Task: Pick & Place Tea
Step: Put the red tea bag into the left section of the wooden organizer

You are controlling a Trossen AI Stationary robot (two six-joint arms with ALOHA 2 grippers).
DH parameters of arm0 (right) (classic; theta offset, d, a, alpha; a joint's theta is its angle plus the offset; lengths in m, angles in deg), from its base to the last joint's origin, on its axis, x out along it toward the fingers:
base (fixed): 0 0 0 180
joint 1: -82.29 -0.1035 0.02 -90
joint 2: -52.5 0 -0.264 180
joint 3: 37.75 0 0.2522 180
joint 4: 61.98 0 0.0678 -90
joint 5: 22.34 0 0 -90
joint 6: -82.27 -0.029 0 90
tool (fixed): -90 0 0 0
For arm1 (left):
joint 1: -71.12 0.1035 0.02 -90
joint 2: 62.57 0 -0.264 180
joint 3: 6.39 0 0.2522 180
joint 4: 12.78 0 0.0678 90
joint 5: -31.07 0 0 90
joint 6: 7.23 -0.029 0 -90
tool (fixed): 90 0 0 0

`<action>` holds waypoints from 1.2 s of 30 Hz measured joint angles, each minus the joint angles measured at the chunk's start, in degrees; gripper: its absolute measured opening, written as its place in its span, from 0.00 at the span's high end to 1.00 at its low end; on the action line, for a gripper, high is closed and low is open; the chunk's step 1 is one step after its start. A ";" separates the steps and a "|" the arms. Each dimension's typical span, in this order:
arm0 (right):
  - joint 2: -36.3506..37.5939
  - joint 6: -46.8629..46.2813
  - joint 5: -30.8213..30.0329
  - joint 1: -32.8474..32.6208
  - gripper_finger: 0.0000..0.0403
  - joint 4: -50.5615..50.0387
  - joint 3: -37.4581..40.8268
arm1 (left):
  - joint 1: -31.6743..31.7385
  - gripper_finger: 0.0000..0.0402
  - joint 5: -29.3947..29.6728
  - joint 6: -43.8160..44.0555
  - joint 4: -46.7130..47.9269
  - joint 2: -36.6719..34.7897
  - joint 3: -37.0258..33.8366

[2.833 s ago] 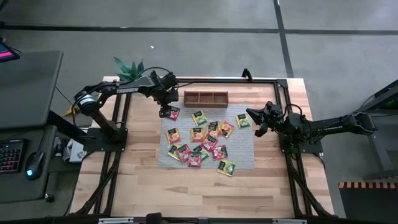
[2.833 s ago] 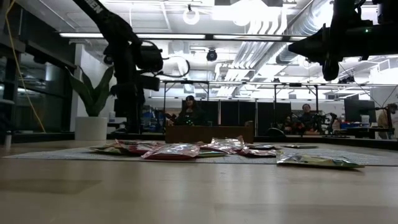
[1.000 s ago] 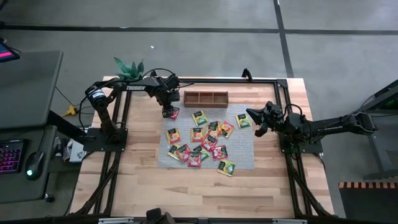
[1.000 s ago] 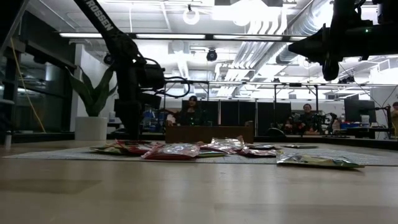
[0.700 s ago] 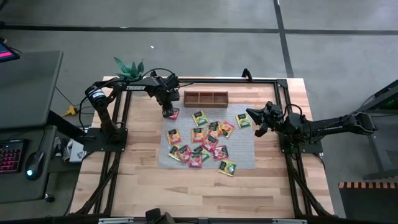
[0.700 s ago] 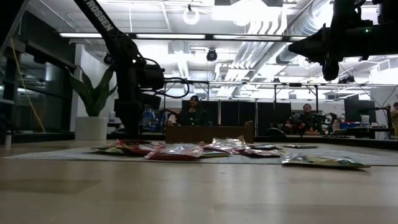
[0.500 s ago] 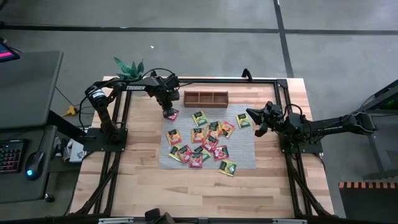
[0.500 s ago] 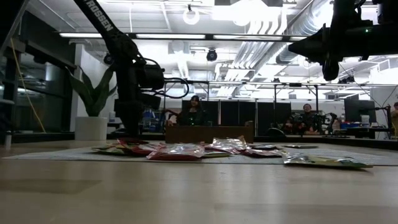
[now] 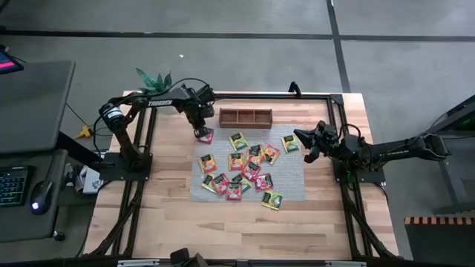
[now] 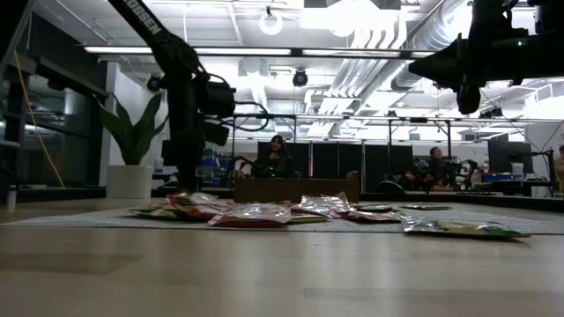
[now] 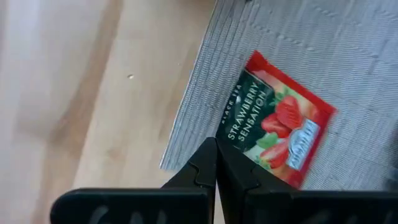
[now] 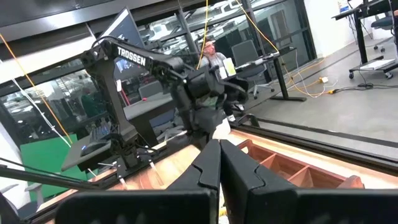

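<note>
Viewing the left gripper [image 11: 216, 163], we see its fingers pressed together, holding the red square strawberry tea sachet [image 11: 280, 132] on the grey woven mat [image 11: 367, 56]. We see the right gripper [image 12: 219, 163] likewise closed but empty, raised at the mat's right side.

Dark arms, apparently white "TROSSEN" lettering, black cables.

The high view looks straight down from well above, taking in the whole wooden table [image 9: 171, 222], the grey mat [image 9: 293, 189] and both arms. The low view sits at tabletop level on the near edge, facing level across the mat [image 10: 79, 217] toward the wooden tray [image 10: 295, 189] and the room behind. The left wrist view points steeply down, very close to the mat's corner [image 11: 348, 37]. The right wrist view faces across the table, catching the tray [image 12: 292, 165] and the left arm [image 12: 155, 65], which the high and low views also share.
</note>
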 joint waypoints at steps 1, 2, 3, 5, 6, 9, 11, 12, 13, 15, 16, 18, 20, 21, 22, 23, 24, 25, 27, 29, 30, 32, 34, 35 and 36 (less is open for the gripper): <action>-0.02 0.00 0.00 -0.02 1.00 0.00 0.00 | 0.00 1.00 0.00 -0.04 0.84 0.00 1.39; -0.02 0.00 0.00 -0.02 1.00 0.00 0.00 | 0.00 1.00 0.03 -0.08 1.36 0.00 2.87; 0.00 0.00 -0.02 -0.01 1.00 0.00 0.00 | 0.00 1.00 0.03 -0.11 2.01 0.00 4.37; -0.02 0.00 0.00 -0.01 1.00 0.00 0.00 | -0.11 1.00 0.06 -0.07 3.43 0.00 7.46; -0.01 0.00 -0.01 -0.01 1.00 0.00 0.00 | -0.36 1.00 0.18 -0.07 3.95 0.00 8.96; -0.01 0.00 -0.01 -0.02 1.00 0.00 0.00 | -0.55 1.00 0.96 -0.08 5.21 0.00 13.68; -0.01 0.00 -0.02 0.00 1.00 0.00 0.00 | -0.83 1.00 1.52 -0.09 7.12 0.00 16.41; -0.02 0.00 -0.02 0.00 1.00 0.00 0.00 | -0.81 1.00 2.38 -0.15 7.81 -0.02 17.45; 0.00 0.00 0.00 -0.02 1.00 0.00 0.00 | -0.84 1.00 3.08 -0.22 8.34 -0.02 18.27; -0.02 0.00 0.00 0.00 1.00 0.00 0.00 | -0.85 1.00 3.90 -0.22 9.72 -0.02 19.38; 0.00 0.00 0.00 -0.02 1.00 0.00 0.00 | -0.85 1.00 4.02 -0.20 10.09 -0.02 19.64; -0.01 0.00 -0.02 0.00 1.00 0.00 0.00 | -0.85 1.00 4.77 -0.19 11.11 -0.02 20.00; 0.00 0.00 0.00 -0.02 1.00 0.00 0.00 | -0.85 1.00 5.30 -0.20 11.66 -0.02 20.02; 0.00 0.00 0.00 -0.02 1.00 0.00 0.00 | -0.85 1.00 5.43 -0.18 12.10 -0.02 20.02; -0.02 0.00 -0.02 -0.02 1.00 0.00 0.00 | -0.85 1.00 5.60 -0.19 12.62 -0.03 20.02; 0.00 0.00 -0.02 0.00 1.00 0.00 0.00 | -0.85 1.00 5.62 -0.20 12.78 -0.06 20.02; 0.00 0.00 0.00 -0.02 1.00 0.00 0.00 | -0.85 1.00 5.62 -0.19 12.80 -0.26 20.02; -0.02 0.00 -0.01 -0.01 1.00 0.00 0.00 | -0.85 1.00 5.63 -0.23 12.84 -0.58 20.02; 0.00 0.00 0.00 0.00 1.00 0.00 0.01 | -0.85 1.00 5.70 -0.55 12.53 -1.36 20.09; -0.01 0.00 -0.02 -0.01 1.00 0.00 0.00 | -0.85 1.00 5.71 -0.64 11.88 -2.28 20.09; 0.00 0.00 -0.02 0.00 1.00 0.00 0.00 | -0.85 1.00 5.87 -0.68 11.49 -2.83 20.09; -0.02 0.00 0.00 0.00 1.00 0.00 0.00 | -0.85 1.00 5.89 -0.68 9.79 -3.95 20.11; 0.00 0.00 0.00 -0.01 1.00 0.00 0.00 | -0.83 1.00 5.58 -0.36 8.32 -5.07 20.11; -0.02 0.00 -0.01 -0.02 1.00 0.00 0.00 | -0.83 1.00 5.41 -0.16 7.02 -5.66 20.11; -0.01 0.00 0.00 -0.01 1.00 0.00 0.00 | -0.83 1.00 4.80 -0.09 5.51 -6.30 20.11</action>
